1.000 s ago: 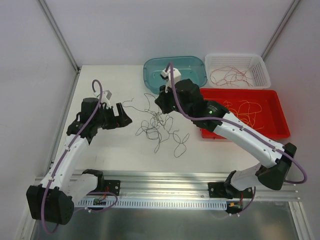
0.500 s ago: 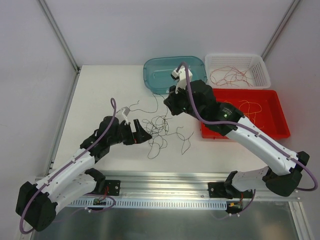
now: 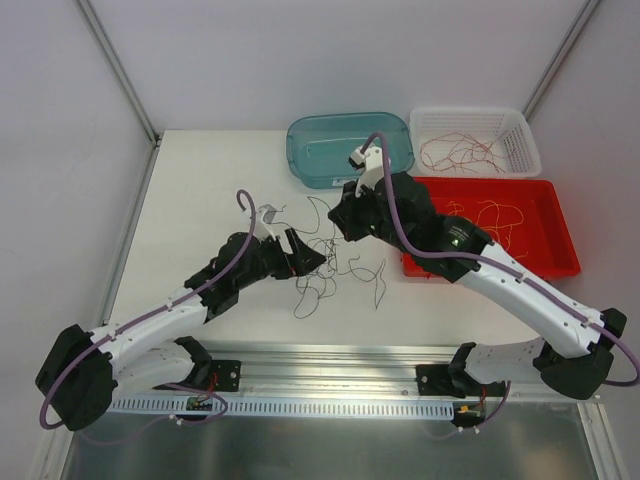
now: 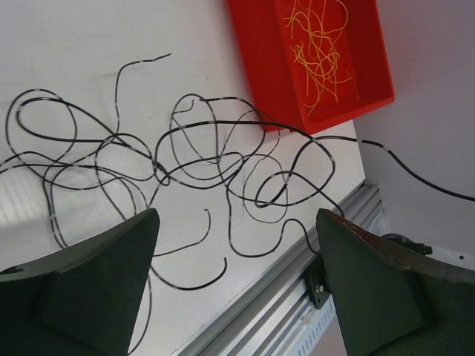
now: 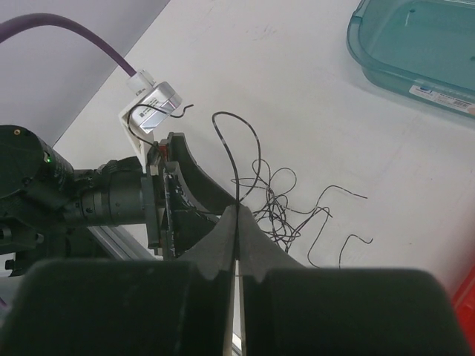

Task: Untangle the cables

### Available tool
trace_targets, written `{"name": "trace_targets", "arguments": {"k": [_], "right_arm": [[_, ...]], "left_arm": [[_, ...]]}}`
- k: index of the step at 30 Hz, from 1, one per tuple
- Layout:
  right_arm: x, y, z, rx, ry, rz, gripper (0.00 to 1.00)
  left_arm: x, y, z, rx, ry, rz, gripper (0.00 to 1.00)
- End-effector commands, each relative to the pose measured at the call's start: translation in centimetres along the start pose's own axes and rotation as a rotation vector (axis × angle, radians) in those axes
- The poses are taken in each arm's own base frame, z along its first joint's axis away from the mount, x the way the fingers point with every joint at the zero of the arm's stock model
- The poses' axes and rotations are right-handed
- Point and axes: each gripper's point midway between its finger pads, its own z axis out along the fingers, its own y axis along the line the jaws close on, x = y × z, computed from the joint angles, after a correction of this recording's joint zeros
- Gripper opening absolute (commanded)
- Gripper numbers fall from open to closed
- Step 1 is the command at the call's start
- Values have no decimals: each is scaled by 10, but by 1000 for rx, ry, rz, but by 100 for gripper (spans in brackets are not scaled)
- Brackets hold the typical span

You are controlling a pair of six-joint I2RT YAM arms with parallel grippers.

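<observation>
A tangle of thin dark cables (image 3: 335, 268) lies on the white table between my two grippers. My right gripper (image 5: 239, 209) is shut on one dark cable (image 5: 231, 152), which arcs upward from its tips; from above, this gripper (image 3: 340, 224) hangs just over the tangle's far edge. My left gripper (image 3: 303, 256) is at the tangle's left side, open. Its wrist view looks down on the looping strands (image 4: 185, 152), and its wide-apart jaws (image 4: 237, 219) hold nothing. Yellow-orange cables (image 3: 490, 215) lie in the red tray, and red-brown ones (image 3: 460, 150) in the white basket.
The red tray (image 3: 490, 184) sits right of the tangle and also shows at the left wrist view's top, its red wall (image 4: 256, 67) nearest the strands. A teal bin (image 3: 395, 135) and a white basket (image 3: 520, 125) stand at the back. An aluminium rail (image 3: 330, 355) runs along the near edge.
My left arm swung right and slightly nearer, from just left of the tangle up to it. My right gripper drifted slightly right and nearer, still shut, dragging strands of the tangle with it.
</observation>
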Motion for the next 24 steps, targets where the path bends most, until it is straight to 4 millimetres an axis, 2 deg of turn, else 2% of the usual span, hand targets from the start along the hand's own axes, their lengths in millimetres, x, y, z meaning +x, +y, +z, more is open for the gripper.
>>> {"name": "trace_targets", "arguments": {"k": [1, 2, 6, 10, 14, 19, 22, 24], "right_arm": [[-18, 4, -7, 0, -80, 58, 1], [-16, 2, -6, 12, -78, 66, 1], [-10, -3, -4, 57, -76, 90, 1], [-4, -5, -1, 85, -65, 126, 1], [2, -1, 3, 90, -46, 152, 1], [2, 13, 4, 46, -34, 165, 1], [3, 14, 3, 47, -21, 148, 1], [0, 9, -1, 62, -29, 129, 1]], "left_arm": [[-19, -27, 8, 76, -118, -45, 88], [-14, -35, 7, 90, -116, -39, 88], [-14, -40, 4, 66, -169, -51, 89], [-25, -35, 6, -7, -241, -64, 88], [-22, -24, 21, -82, -228, -58, 85], [-19, -10, 39, -182, -236, -75, 81], [-21, -4, 46, -223, -249, -72, 75], [-22, 12, 45, -296, -270, -81, 63]]}}
